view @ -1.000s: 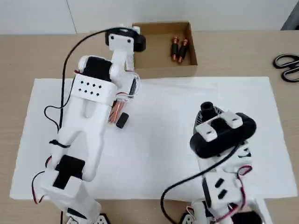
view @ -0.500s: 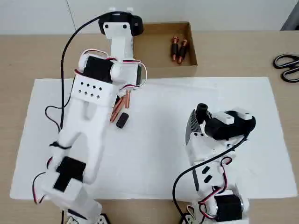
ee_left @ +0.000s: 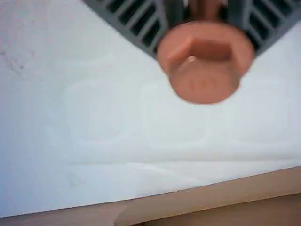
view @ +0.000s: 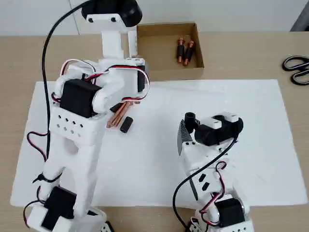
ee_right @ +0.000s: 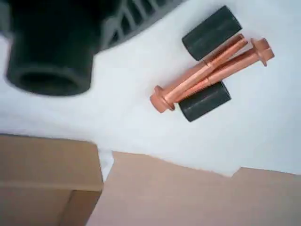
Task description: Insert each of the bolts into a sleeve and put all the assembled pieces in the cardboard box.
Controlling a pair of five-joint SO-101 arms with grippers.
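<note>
Bolt in left hand, sleeve in right hand, both lifted and not yet mated.

Left hand (ee_left: 204, 9) was clamped on the copper bolt (ee_left: 205, 66) by the shank just behind its hex flange head, above the paper sheet (ee_left: 94, 117). Right hand (view: 187, 126) was closed across the outside of a black sleeve (ee_right: 49, 52), bore open. I judged both parts rigid, small and light. The smooth round sleeve looked liable to twist or slip, so I'd hold it mid-length, square to the pads. For the bolt, I'd grip near the head and leave the far end free. Two loose bolts (ee_right: 202, 77) lay side by side between two loose sleeves (ee_right: 204, 101), touching them. Two assembled pieces (view: 181, 48) sat in the cardboard box (view: 166, 73) on the bench (view: 241, 53).
</note>
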